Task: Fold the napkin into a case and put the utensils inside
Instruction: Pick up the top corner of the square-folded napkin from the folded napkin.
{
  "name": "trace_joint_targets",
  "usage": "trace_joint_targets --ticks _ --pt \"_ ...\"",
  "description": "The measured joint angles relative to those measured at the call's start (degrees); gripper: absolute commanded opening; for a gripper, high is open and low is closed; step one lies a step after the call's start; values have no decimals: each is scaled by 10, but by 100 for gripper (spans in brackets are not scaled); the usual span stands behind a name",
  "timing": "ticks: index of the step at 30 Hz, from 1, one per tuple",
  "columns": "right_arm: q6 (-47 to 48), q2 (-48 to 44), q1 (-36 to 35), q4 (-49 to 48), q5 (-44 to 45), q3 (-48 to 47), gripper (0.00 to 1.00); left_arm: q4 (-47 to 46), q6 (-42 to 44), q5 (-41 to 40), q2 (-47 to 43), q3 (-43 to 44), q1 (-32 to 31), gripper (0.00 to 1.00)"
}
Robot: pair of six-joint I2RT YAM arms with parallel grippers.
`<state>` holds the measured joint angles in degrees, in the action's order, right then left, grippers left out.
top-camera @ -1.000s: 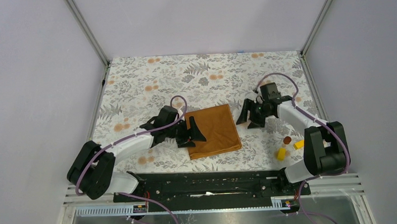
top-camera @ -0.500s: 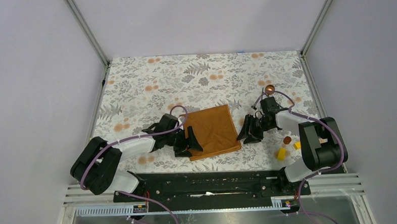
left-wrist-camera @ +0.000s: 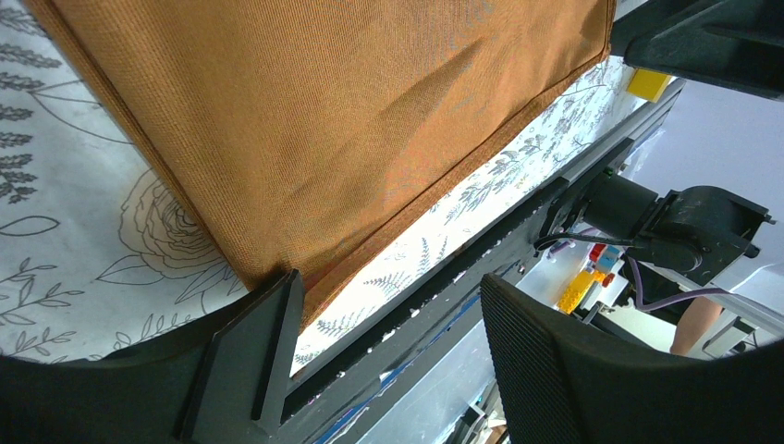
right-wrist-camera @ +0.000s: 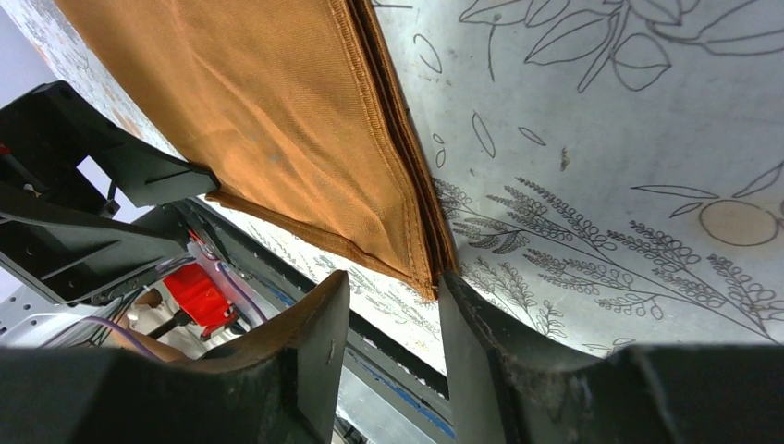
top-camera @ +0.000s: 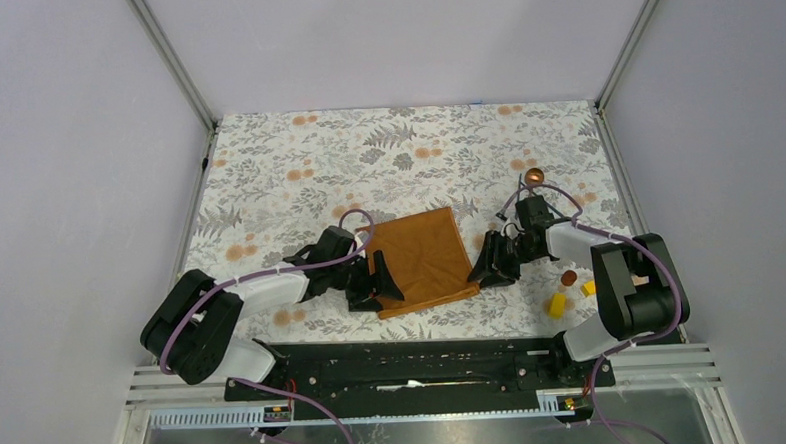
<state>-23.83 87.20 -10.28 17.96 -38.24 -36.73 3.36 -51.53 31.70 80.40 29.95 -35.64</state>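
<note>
Top view: the napkin lies flat in the middle of the table, folded to a squarish slab and turned a touch off square, with an arm down low on either side. The left gripper sits at the near-left corner and the right gripper at the near-right corner, both right at the cloth's edge.

Left wrist camera now: jaws wide apart, nothing pinched. The napkin fills the upper part of the view. Its corner reaches down just inside one finger, and whether it touches I cannot tell. The other finger stands well clear of the cloth.

Right wrist camera: jaws apart here too, but narrower. The napkin shows its stacked layers along one edge. The corner tip pokes into the gap between the fingers, close against one of them, and it is not clamped.

Out to the right, the spoon lies on the table beyond the right arm, copper bowl pointing away from the robot, handle partly hidden by the arm. Two yellow blocks and a brown disc sit near that arm's base, apart from the napkin
</note>
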Motion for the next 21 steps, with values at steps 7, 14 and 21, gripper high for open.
trace_joint_targets --ticks 7,14,21 --pt "0 -1 -3 -1 -5 1 39 -3 -3 0 1 0 -1 76" --pt "0 -18 -3 2 -7 1 33 -5 -6 0 1 -1 -2 76" --pt "0 -28 -3 2 -9 1 12 -5 -6 -1 1 -2 -4 78"
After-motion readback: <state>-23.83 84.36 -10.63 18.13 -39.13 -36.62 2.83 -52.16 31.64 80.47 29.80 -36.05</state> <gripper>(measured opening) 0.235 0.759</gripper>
